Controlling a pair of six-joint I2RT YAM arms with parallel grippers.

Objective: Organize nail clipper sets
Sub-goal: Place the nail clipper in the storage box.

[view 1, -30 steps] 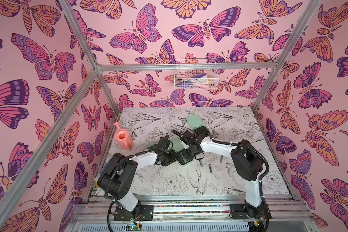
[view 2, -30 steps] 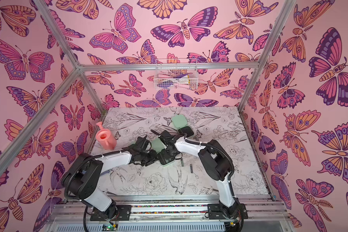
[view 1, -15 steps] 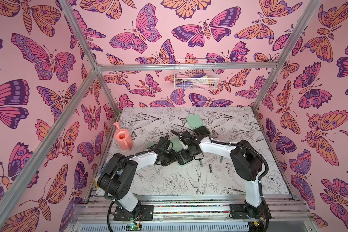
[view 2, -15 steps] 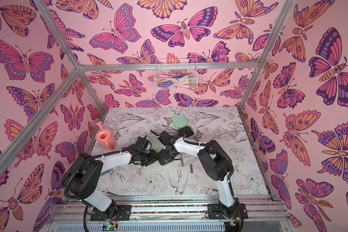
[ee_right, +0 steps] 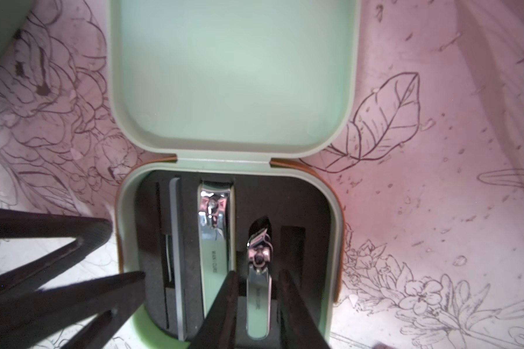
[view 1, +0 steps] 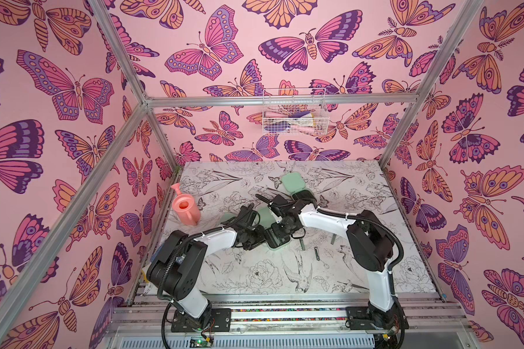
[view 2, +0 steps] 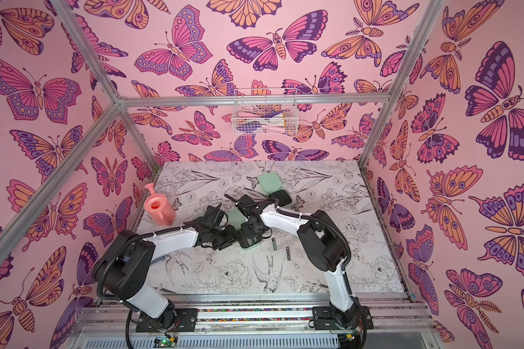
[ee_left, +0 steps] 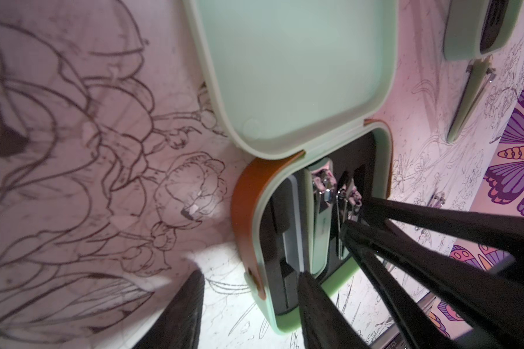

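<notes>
Two arms, one case: we are working both grippers at the open case [ee_right: 335, 241] in the middle of the table [view 1: 254, 272], with its lid lying flat back.
Right gripper [ee_right: 258, 273]: we are straddling the small clipper [ee_right: 258, 299] with fingers parted and not pinching, a sliver of gap showing on each side. We are probably seating it in its bed.
Left gripper [ee_left: 248, 273]: we are standing one finger outside the case's wall and one inside, likely to steady it. Whether it is clamped, we cannot tell.
Tray contents: a file [ee_right: 176, 241], the large clipper [ee_right: 215, 241] and the small one are lying bedded in black foam. One slot [ee_right: 292, 241] is lying empty.
Loose tools [view 1: 316, 253]: several are lying on the table near the case, likely waiting for the empty slot.
Back case [view 1: 291, 182]: it is sitting open, with its contents hidden from us.
Wire basket [view 1: 265, 121]: it is hanging on the back wall, holding pink and purple items we cannot identify.
</notes>
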